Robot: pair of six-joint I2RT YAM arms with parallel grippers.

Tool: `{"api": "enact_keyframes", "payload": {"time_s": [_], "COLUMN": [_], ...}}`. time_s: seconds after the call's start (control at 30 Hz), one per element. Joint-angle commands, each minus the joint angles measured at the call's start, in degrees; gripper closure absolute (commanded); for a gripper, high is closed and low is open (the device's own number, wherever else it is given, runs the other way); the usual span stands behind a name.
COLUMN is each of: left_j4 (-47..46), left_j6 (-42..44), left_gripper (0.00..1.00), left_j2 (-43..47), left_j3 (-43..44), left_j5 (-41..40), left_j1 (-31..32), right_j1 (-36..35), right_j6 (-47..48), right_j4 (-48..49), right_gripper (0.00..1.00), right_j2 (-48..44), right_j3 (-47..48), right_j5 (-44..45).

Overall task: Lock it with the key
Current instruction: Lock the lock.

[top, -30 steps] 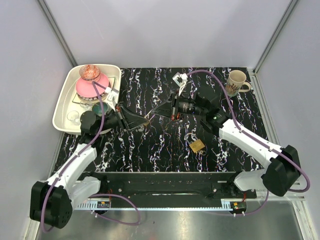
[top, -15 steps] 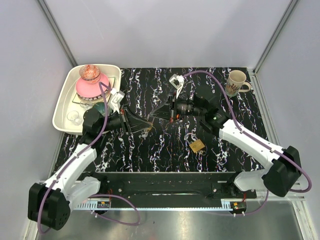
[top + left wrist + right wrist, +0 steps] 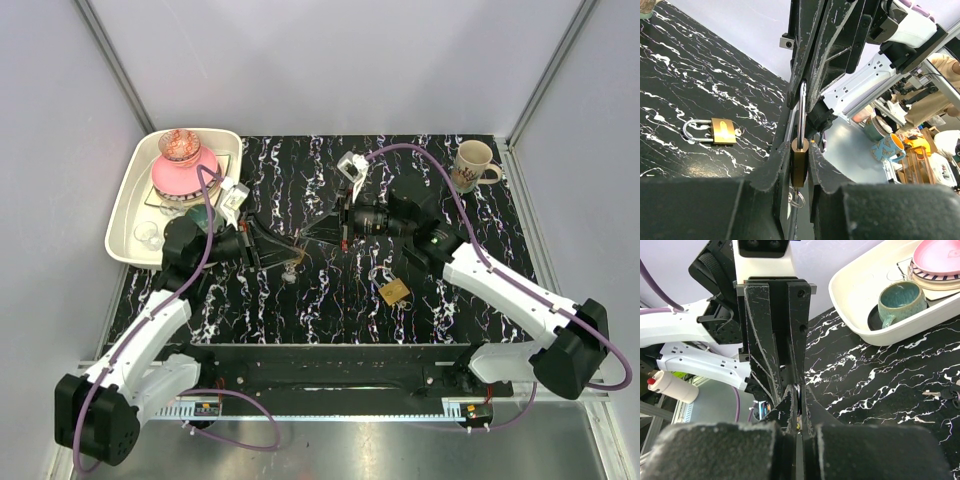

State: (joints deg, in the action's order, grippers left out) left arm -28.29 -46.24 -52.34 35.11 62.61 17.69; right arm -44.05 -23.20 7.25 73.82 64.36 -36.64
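L pincer (image 3: 800, 159) grips padlock (image 3: 800, 169) | R pincer (image 3: 797, 399) pinches shackle (image 3: 802, 117) | mid mat (image 3: 300, 172), off edges

Overhead view; two opposed wrist close-ups.

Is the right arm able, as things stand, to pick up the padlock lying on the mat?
Probably not yet: the right gripper has its jaws shut on the shackle of the held padlock, whose body the left gripper grips. The lying padlock itself has nothing over it.
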Motion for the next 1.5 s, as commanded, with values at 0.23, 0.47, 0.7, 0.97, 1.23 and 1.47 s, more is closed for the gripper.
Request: {"api": "enact_keyframes", "payload": {"time_s": [0.23, 0.47, 0.7, 0.97, 1.23, 1.47], "left_j4": [4.2, 6.0, 4.3, -2.1, -19.5, -31.6], "left_j6": [7.4, 9.2, 6.9, 1.1, -10.9, -15.9], "left_gripper": [0.24, 0.18, 0.17, 0.17, 0.18, 0.2], "left_j2": [1.9, 4.7, 5.9, 6.2, 0.5, -6.8], "left_j3": [7.9, 7.6, 5.9, 3.2, -0.8, -0.8], "left_j5": [-11.1, -16.4, -15.7, -12.7, -8.7, -6.9], "left_j1": [-1.0, -2.3, -4.2, -5.5, -5.4, -1.4], "right_j1": [-3.6, -3.5, -2.3, 2.7, 5.9, 6.2], "right_j6": [0.8, 0.8, 1.8, 0.7, -4.8, -8.4], "right_j4": [-6.3, -6.9, -9.3, -8.3, -1.0, 4.0], "right_gripper": [1.0, 1.0, 1.0, 1.0, 1.0, 1.0], "right_j2": [-0.8, -1.0, -2.4, -9.0, -16.6, -18.7], "right_j3": [2.8, 3.1, 3.1, 0.0, -5.8, -9.0], "right_j5": [1.0, 3.1, 6.0, 12.6, 20.2, 20.2]}}
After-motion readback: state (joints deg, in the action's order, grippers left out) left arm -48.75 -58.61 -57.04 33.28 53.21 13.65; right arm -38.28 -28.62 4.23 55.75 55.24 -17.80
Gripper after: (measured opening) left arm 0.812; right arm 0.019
